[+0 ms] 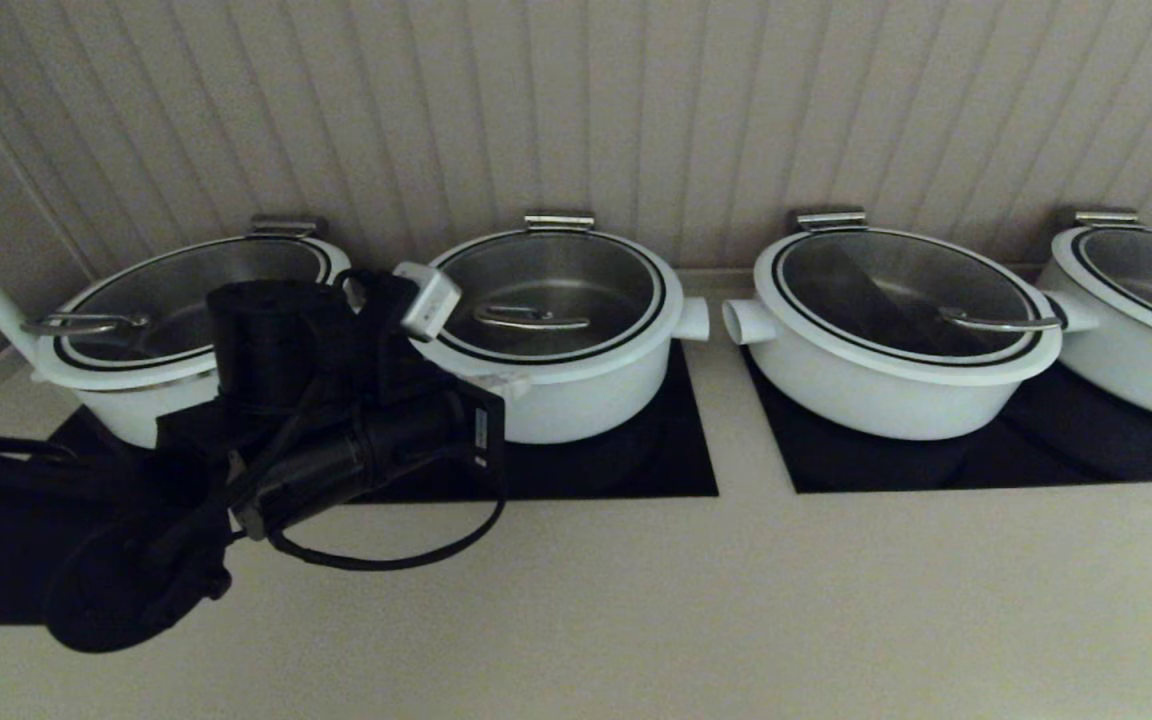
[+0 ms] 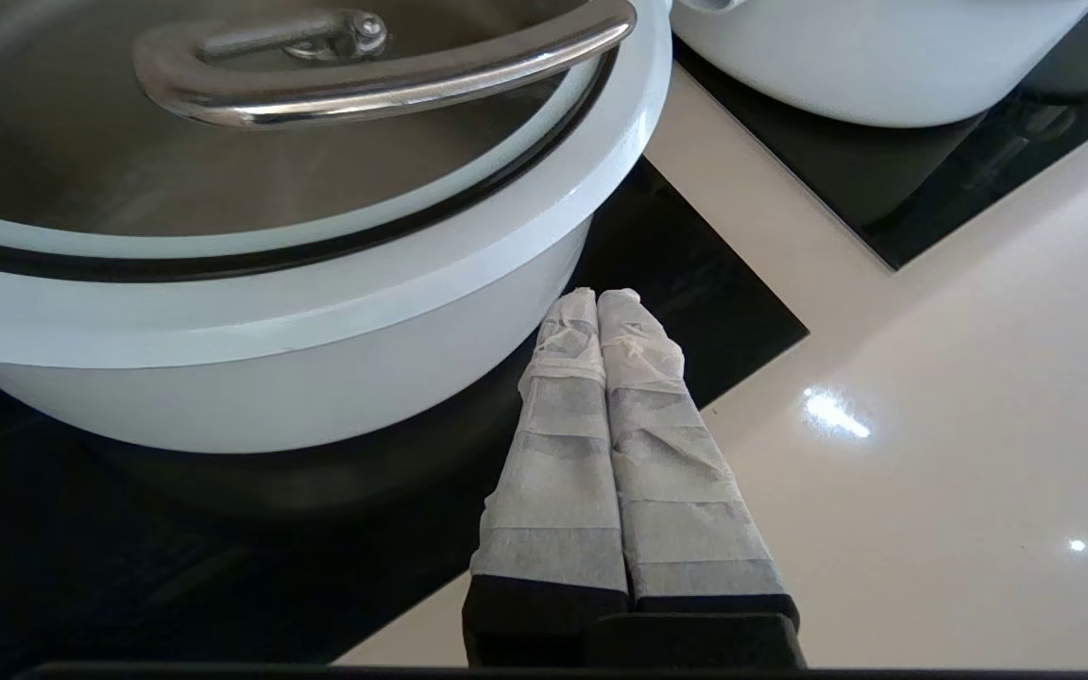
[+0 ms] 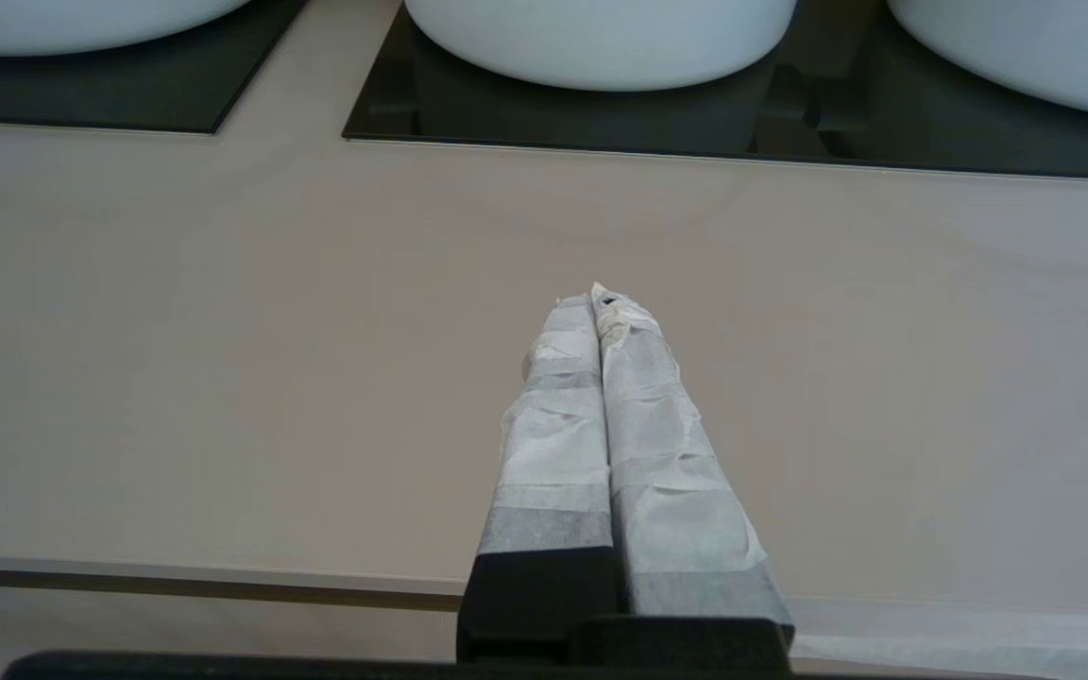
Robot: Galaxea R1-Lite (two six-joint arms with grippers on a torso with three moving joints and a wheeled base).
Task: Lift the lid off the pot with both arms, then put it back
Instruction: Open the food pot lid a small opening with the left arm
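Observation:
The pot (image 1: 586, 395) is the second from the left, white, with a side stub facing right. Its glass lid (image 1: 548, 290) sits on it, with the steel bar handle (image 1: 532, 319) across the middle. My left arm reaches in from the left, and its gripper (image 2: 598, 297) is shut and empty. The taped fingertips lie beside the pot's wall (image 2: 270, 378), below the rim and lid (image 2: 176, 179). My right gripper (image 3: 596, 300) is shut and empty, low over the beige counter near its front edge. It is out of the head view.
Similar white lidded pots stand at far left (image 1: 126, 410), right of centre (image 1: 866, 395) and far right (image 1: 1136, 370). All rest on black cooktop panels (image 1: 676, 470) set into the beige counter (image 1: 736, 600). A ribbed wall runs close behind them.

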